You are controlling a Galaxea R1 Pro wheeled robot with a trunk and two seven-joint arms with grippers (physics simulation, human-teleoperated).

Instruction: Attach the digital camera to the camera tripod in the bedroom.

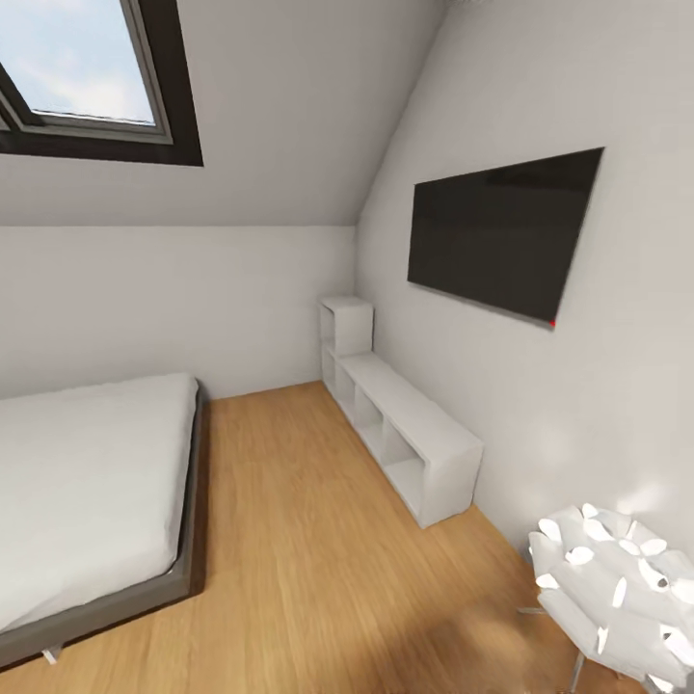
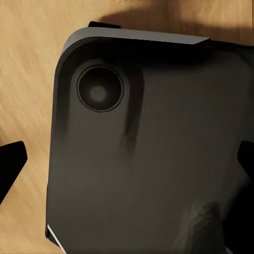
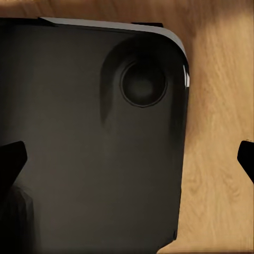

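White sloped walls and a light wood floor [image 1: 289, 540] make up the bedroom, with a skylight [image 1: 87, 67] overhead. Ahead lie the low grey bed [image 1: 87, 482], a wall-mounted television [image 1: 501, 231], a white cubby shelf [image 1: 405, 424] and a white tube-cluster lamp [image 1: 617, 588]. Below each wrist sits the robot's dark base [image 2: 148, 159]. Both grippers' fingertips [image 2: 10, 164] stand wide apart, holding nothing.

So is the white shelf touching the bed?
Apart. The head view shows a wide strip of bare wood floor between the white shelf along the wall and the bed.
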